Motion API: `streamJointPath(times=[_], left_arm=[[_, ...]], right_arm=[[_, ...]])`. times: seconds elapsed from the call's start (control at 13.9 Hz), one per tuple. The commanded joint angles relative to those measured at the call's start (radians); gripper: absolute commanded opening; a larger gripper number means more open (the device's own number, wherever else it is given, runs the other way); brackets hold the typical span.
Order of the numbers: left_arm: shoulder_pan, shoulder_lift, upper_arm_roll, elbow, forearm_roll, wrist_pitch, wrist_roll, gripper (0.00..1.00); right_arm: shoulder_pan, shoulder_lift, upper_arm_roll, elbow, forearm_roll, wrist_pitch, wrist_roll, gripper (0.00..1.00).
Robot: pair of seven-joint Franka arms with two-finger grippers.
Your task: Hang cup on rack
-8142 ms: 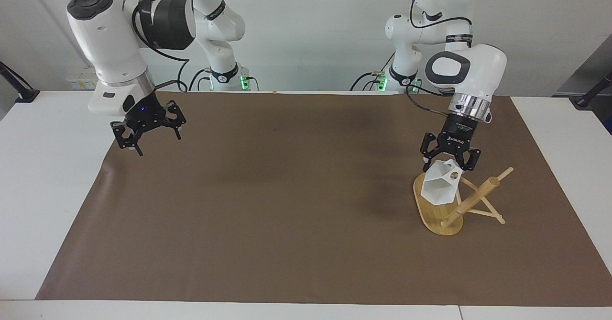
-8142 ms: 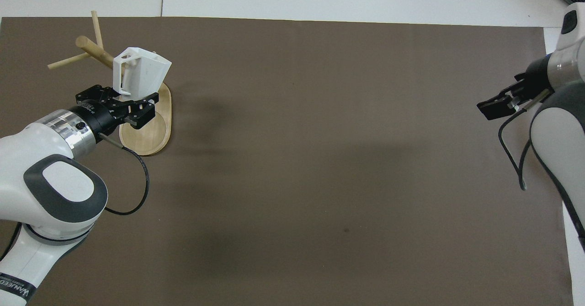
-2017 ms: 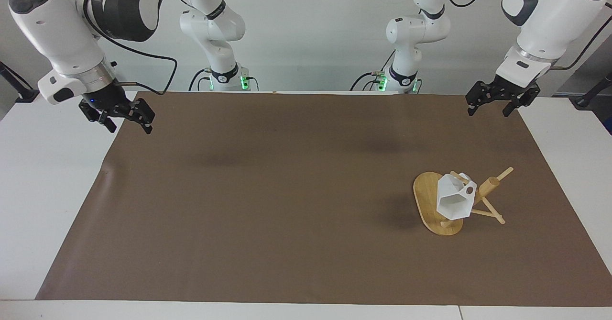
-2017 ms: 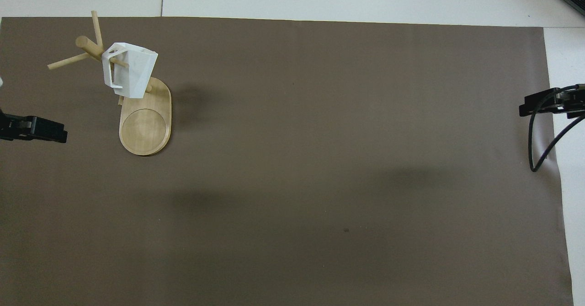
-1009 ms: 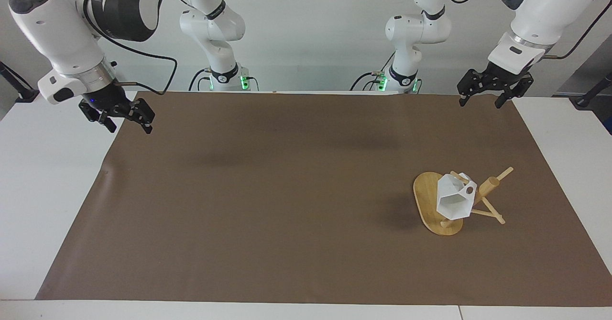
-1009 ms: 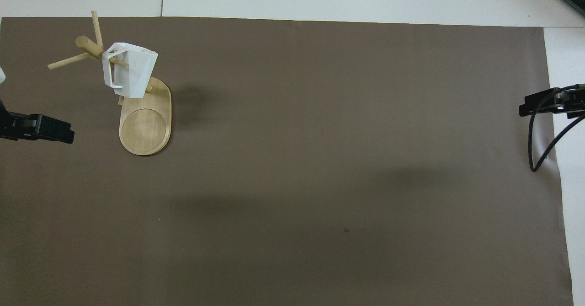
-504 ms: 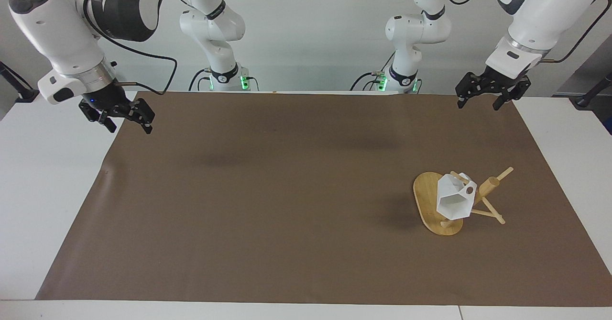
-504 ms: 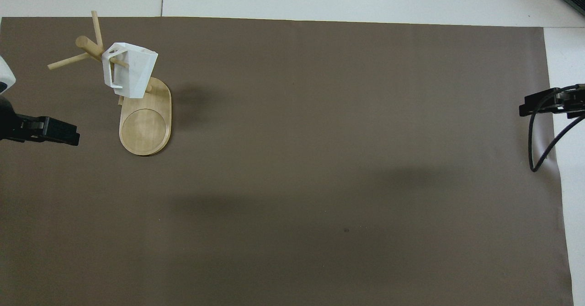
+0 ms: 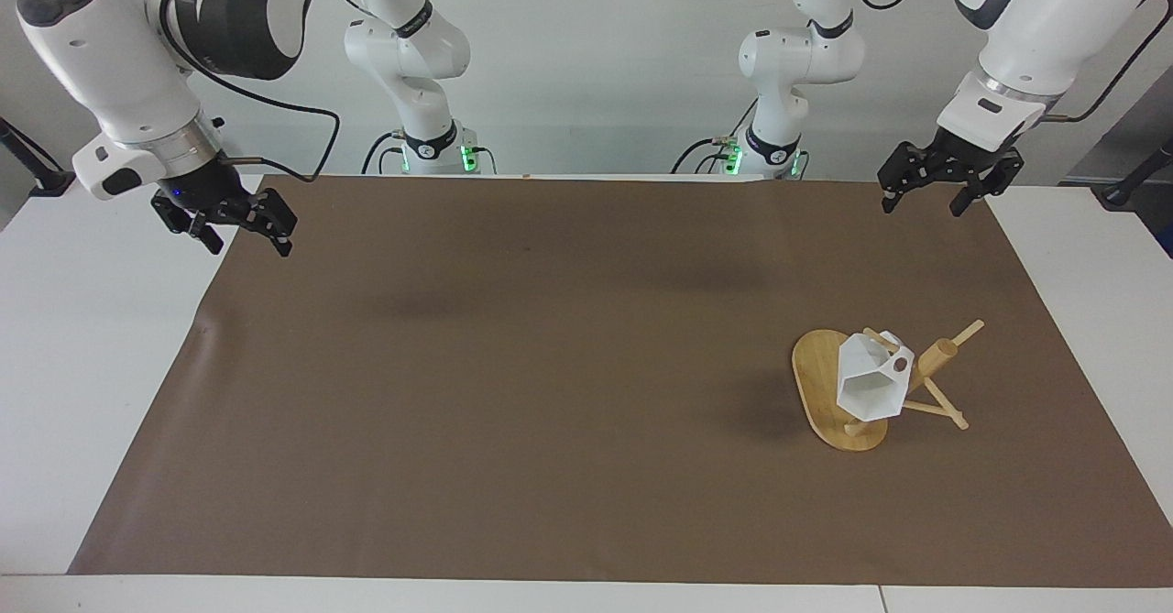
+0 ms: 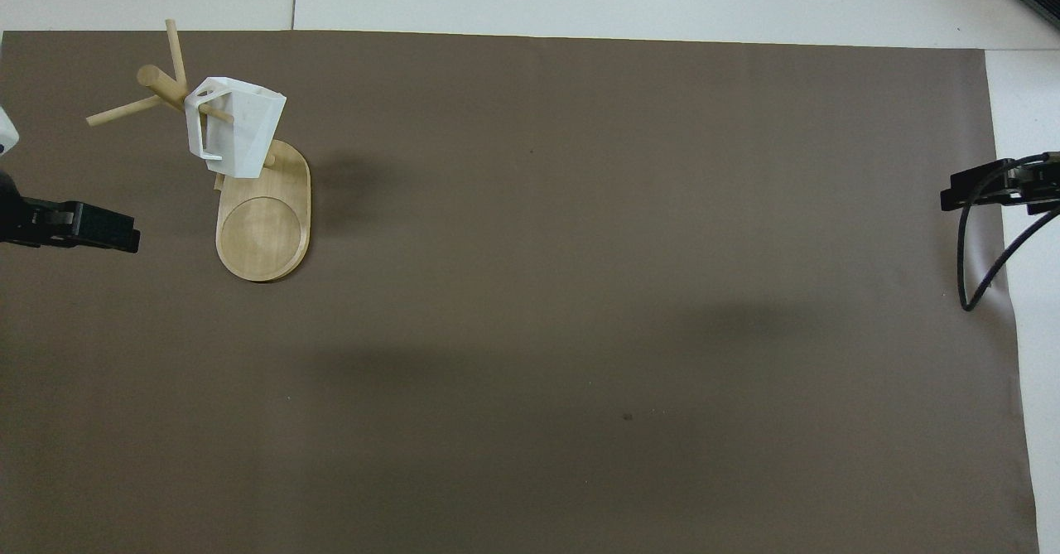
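Cup (image 9: 871, 384) hangs on rack (image 9: 829, 391); left pincer (image 9: 932, 193) and right pincer (image 9: 246, 237) wide, empty.

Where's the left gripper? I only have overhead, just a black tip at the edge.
Observer: The left gripper is raised over the brown mat's corner near its base, fingers open, nothing in them.
Operator: Clear of the cup?
Observer: Yes. The cup hangs by its handle on a peg of the rack, untouched, its mouth tipped toward the facing camera.
Operator: Right arm?
Observer: The right gripper waits open above the mat's edge at its own end of the table, empty.
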Motion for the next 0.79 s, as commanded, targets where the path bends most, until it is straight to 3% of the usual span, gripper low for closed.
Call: streamJointPath(times=[0.0, 0.72], left_arm=[[-0.009, -0.011, 0.004, -0.016, 0.013, 0.014, -0.005, 1.0], [-0.013, -0.018, -0.004, -0.015, 0.013, 0.004, -0.002, 1.0]], right_arm=[[-0.004, -0.015, 0.005, -0.018, 0.001, 0.005, 0.011, 1.0], [-0.004, -0.015, 0.005, -0.018, 0.002, 0.005, 0.011, 1.0]])
